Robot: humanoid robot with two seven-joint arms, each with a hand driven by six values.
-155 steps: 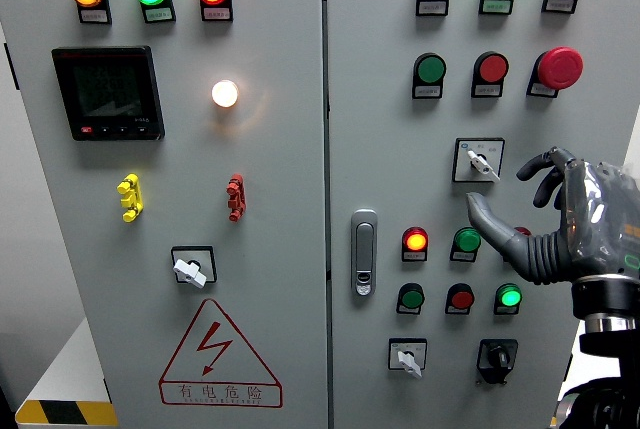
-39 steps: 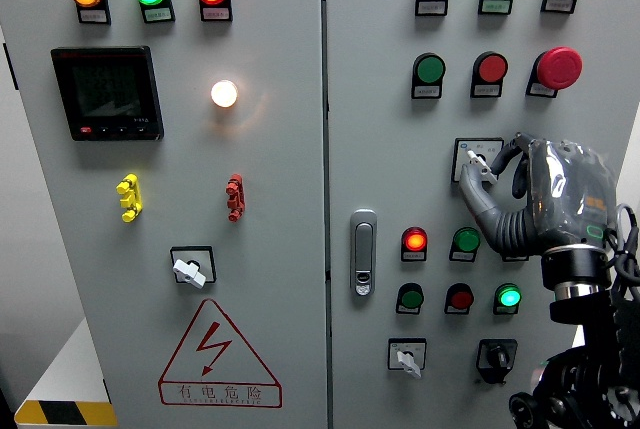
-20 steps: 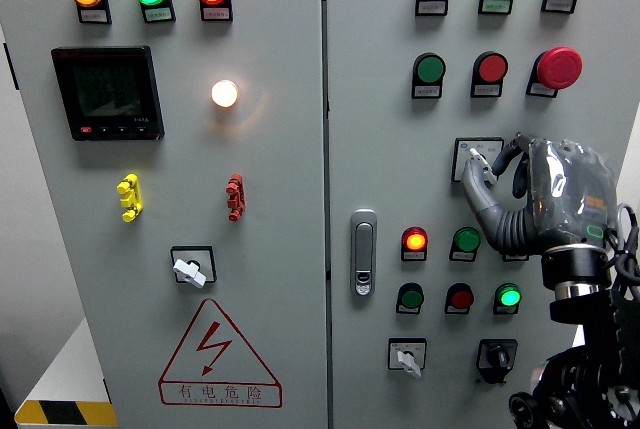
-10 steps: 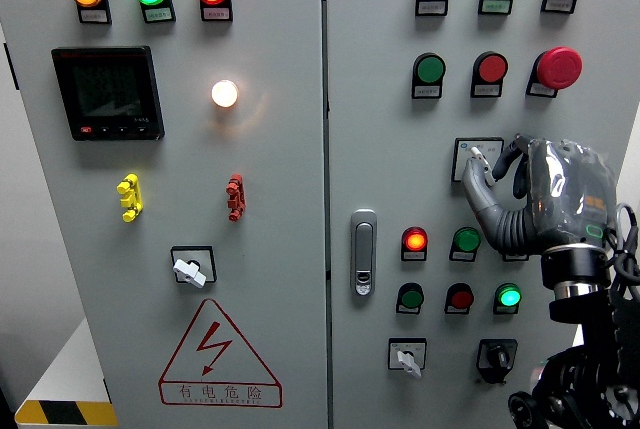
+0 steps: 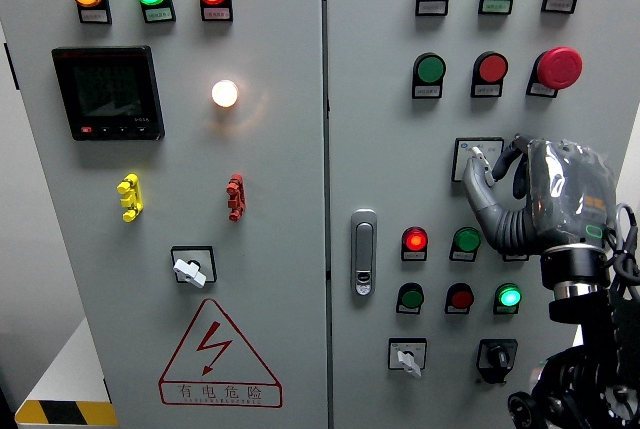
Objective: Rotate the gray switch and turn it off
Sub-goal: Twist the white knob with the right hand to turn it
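on the right cabinet door, mid-height: gray switch [image 5: 478, 159] pinched by right hand [image 5: 535, 194].
small pale lever on a square white plate, set in smooth painted gray metal; ribbed dark fingers [image 5: 487, 181] curl closed around it, wrist upright below.

gray switch [image 5: 478, 158] | white-plated rotary knob | right door, mid-height | partly hidden
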